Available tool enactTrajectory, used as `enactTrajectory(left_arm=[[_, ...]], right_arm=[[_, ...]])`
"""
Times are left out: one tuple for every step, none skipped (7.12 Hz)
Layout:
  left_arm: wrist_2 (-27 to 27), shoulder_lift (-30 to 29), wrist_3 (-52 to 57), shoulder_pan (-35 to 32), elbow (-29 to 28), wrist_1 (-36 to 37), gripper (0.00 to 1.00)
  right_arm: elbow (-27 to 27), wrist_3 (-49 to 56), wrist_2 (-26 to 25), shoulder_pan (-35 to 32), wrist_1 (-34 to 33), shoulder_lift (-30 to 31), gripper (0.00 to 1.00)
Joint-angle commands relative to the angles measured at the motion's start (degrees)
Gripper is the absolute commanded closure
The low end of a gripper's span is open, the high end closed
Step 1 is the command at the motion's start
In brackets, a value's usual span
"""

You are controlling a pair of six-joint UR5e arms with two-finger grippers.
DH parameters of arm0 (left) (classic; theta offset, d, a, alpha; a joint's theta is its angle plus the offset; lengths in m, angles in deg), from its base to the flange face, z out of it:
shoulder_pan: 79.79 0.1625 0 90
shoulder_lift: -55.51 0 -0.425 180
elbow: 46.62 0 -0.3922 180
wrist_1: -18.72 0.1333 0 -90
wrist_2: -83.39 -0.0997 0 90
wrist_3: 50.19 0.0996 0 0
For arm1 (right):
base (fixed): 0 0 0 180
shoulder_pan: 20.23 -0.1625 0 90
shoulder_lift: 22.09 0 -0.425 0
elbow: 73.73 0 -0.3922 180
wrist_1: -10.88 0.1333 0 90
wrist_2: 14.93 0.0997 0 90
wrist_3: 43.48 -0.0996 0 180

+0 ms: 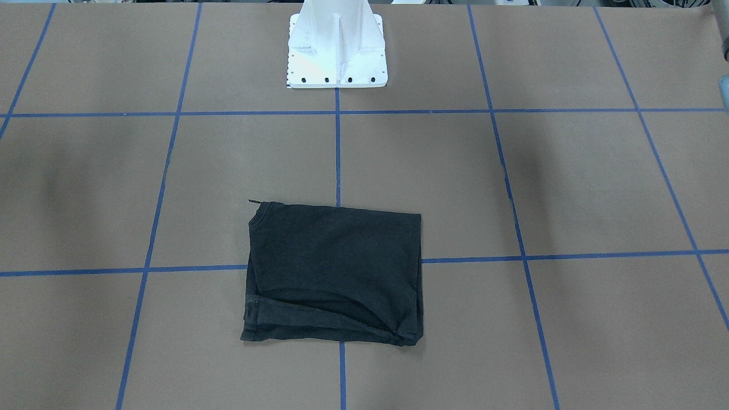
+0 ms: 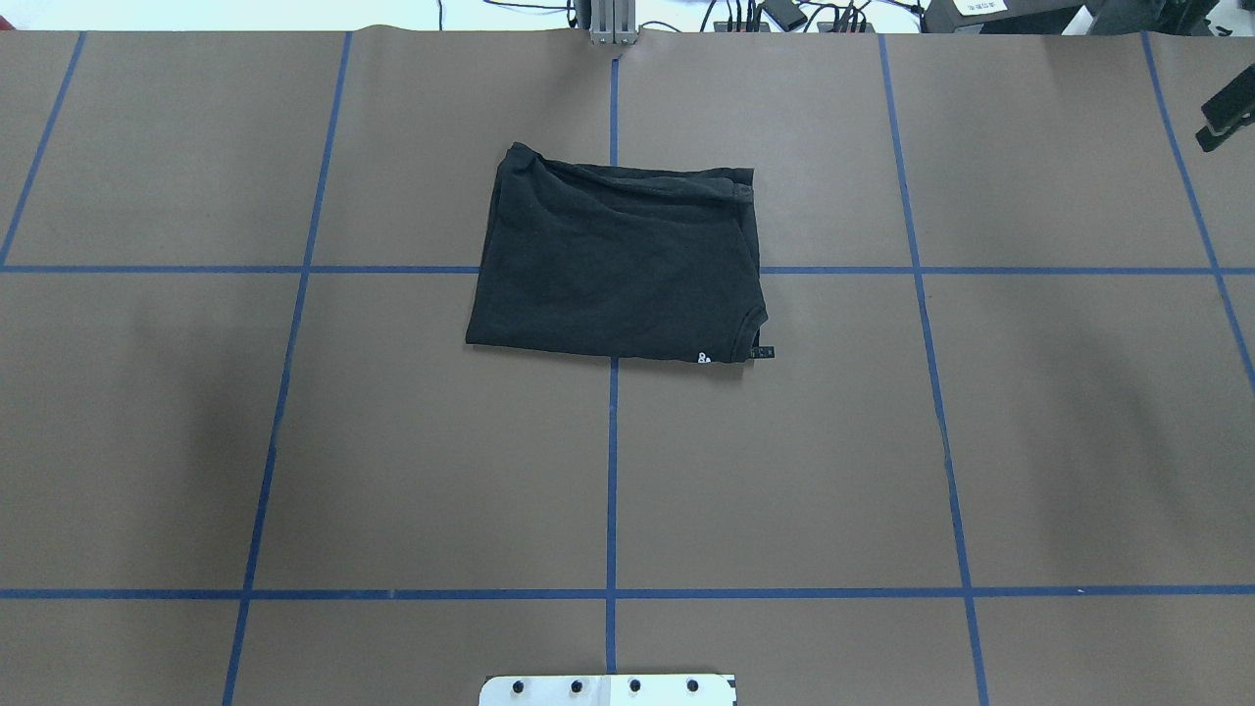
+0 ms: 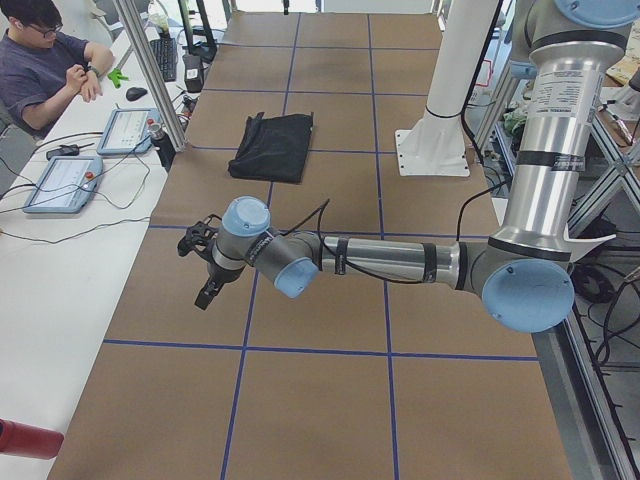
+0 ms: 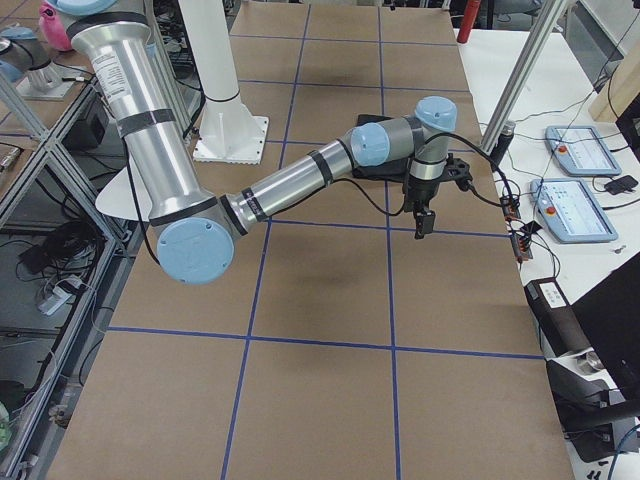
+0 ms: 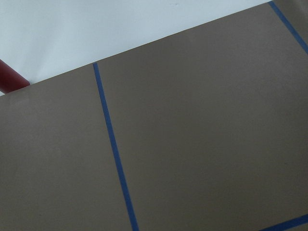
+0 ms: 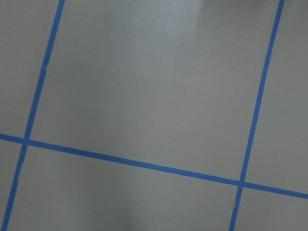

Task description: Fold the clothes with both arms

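On the left, we see the left arm stretched low over the brown table. The left gripper hangs above a bare square near the operators' edge, fingers pointing down and touching nothing. It shows only in the side view, with its jaws wide open. Its wrist camera looks at bare table, 3 lines of blue tape and the white bench beyond the edge. In the middle, the shirt lies flat on the table, folded into a rough rectangle with plain black cloth up. It covers the crossing of 2 tape lines, on the far side from the white base plate, and is well apart from both grippers. In the overhead view a small white mark shows at its near right corner, and a black label sticks out just beside it. On the right, the right arm reaches across the table. The right gripper hangs fingers-down above the table near the operators' edge, with nothing in it that we can see. Only a black tip of it enters the overhead view at the right edge, but it is wide open. Its wrist camera shows bare table and crossing tape. A person sits at the bench.
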Motion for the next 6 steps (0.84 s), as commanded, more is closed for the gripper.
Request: enactTrajectory(left_arm=[[0.78, 1.84, 12.81, -5.26, -0.85, -0.49, 0.00], [0.61, 2.21, 13.23, -5.71, -0.85, -0.49, 0.00], [0.43, 2.12, 13.33, -5.71, -0.59, -0.58, 0.00], [0.08, 2.03, 13.24, -5.54, -1.11, 0.55, 0.00], [-0.09, 1.69, 13.41, -5.54, -1.03, 6.57, 0.00], [-0.10, 1.42, 14.11, -5.53, -0.77, 10.80, 0.00]], right_arm=[[1.00, 2.01, 3.88, -3.96, 0.00, 4.29, 0.00], [2.05, 1.92, 3.90, -4.58, 0.53, 5.53, 0.00], [2.50, 1.83, 3.90, -4.76, 3.05, 6.24, 0.00], [3.89, 1.92, 4.16, -5.11, 4.12, 7.55, 0.00], [5.99, 3.40, 4.51, -5.21, 4.48, 8.43, 0.00], [7.15, 7.33, 4.34, -5.29, 4.75, 10.44, 0.00]])
